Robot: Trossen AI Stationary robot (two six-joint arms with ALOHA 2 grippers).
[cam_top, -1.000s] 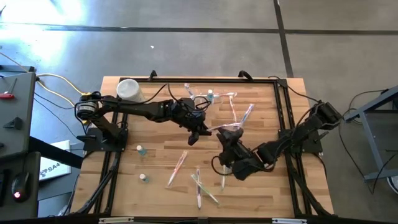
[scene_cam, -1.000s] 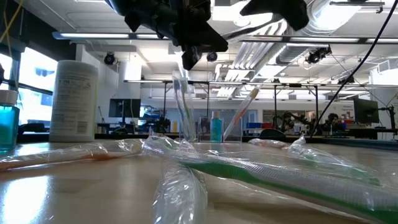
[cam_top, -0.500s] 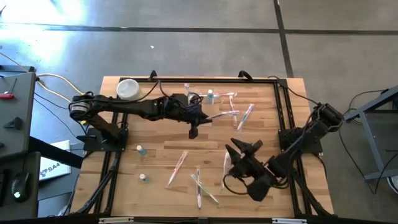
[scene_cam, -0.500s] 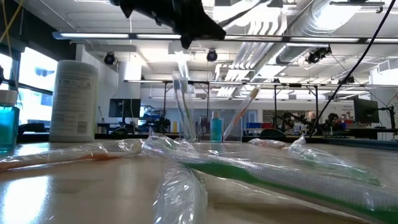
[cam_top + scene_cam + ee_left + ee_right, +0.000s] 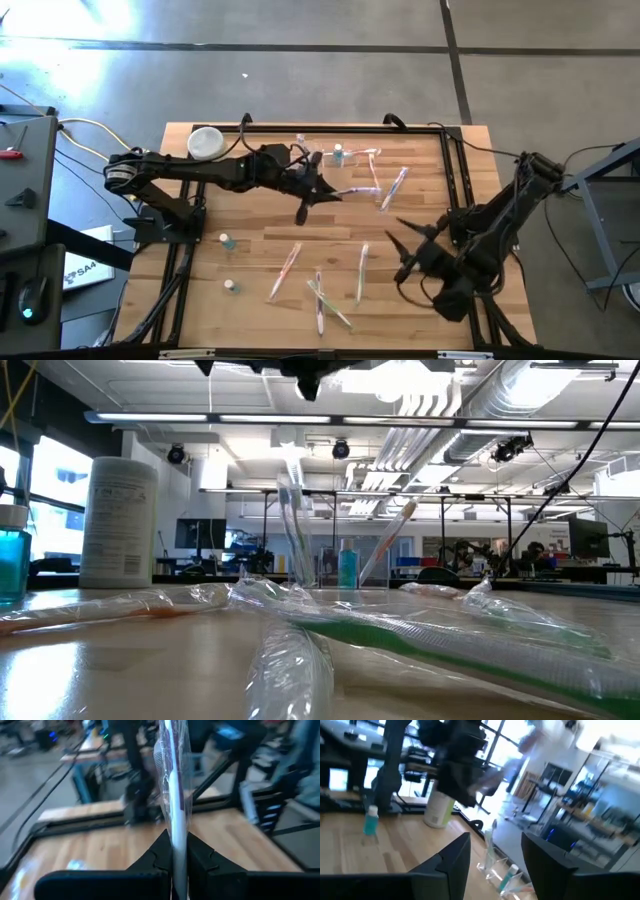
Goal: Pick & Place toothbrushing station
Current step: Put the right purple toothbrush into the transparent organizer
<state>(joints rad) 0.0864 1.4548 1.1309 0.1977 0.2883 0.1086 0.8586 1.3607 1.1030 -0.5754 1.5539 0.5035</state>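
The toothbrushing station (image 5: 356,153) is a see-through holder near the table's far edge, with toothbrushes standing in it (image 5: 320,575) (image 5: 492,865). My left gripper (image 5: 320,190) hangs in the air just on the near side of the station, shut on a plastic-wrapped toothbrush (image 5: 175,785). In the low view only the underside of my left gripper (image 5: 310,375) shows at the top edge. My right gripper (image 5: 400,250) is open and empty over the table's right side, and its wrist view faces the station past its fingers (image 5: 495,840). My left gripper pinches the wrapped toothbrush between its two fingers at one end (image 5: 179,847). The fingers are about level and point toward the table's right. The brush runs on along them, out past the tips (image 5: 348,190), lifted clear of the table.
A white canister (image 5: 205,143) stands at the far left. Small blue bottles (image 5: 227,241) (image 5: 230,285) stand at the near left, and another (image 5: 338,152) by the station. Several wrapped toothbrushes lie loose near the front (image 5: 285,270) (image 5: 322,300) (image 5: 361,272) and at the right (image 5: 395,187).
My left gripper has risen with the wrapped toothbrush, drawn slightly toward the far edge and rolled; the brush stays clear of the table. My right gripper has pulled away from the brush toward the table's right and near edges, rolling as it went, its fingers still apart.
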